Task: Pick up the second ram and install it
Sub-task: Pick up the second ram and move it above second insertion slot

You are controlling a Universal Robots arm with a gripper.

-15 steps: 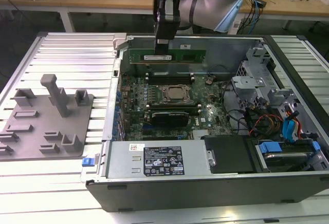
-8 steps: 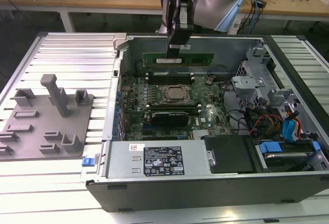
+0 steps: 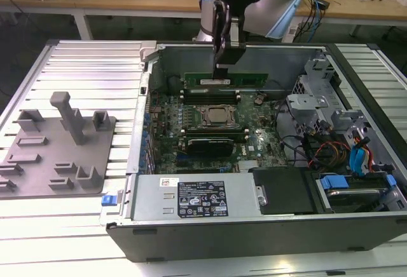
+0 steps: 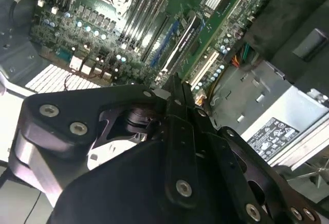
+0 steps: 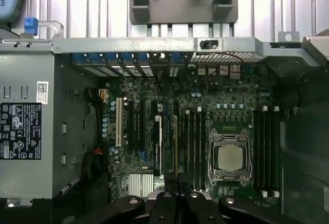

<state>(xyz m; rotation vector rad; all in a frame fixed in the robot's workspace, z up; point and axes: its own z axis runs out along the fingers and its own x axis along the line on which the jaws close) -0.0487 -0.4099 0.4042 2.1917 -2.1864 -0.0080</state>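
Ribbed metal bench (image 3: 82,67) is carrying an open PC case (image 3: 254,237), lid off, w/ the motherboard (image 3: 254,140) lying flat and facing up. Gripper (image 3: 226,66) is reaching down into the case from above, fingers pinching closed on the top edge of the second ram (image 3: 247,80) at abt mid-length. Stick is hanging upright, long edge level, sticker side facing the exterior cam, contact edge pointing down. That's prob. so it's balancing w/o tipping and running parallel to the memory slots (image 5: 195,147) flanking the CPU socket (image 3: 216,117). In the exterior view it's showing just beyond the socket. Its lower edge is hovering well above the slots. In the first wrist view the fingers (image 5: 165,202) are sitting close together over the slot banks.

Room: nothing is standing over the board btw. socket and stick, so the way down is looking open. Case's far wall (image 3: 191,58) is showing right behind the stick in the exterior view, but the gap isn't readable. Drive cage and cables (image 3: 331,143) are sitting apart from the stick's end on the exterior view's right. PSU (image 3: 197,197) is lying along the near edge, well apart. Grey slotted tray (image 3: 60,150) is resting outside the case on the exterior view's left, well apart from the gripper.
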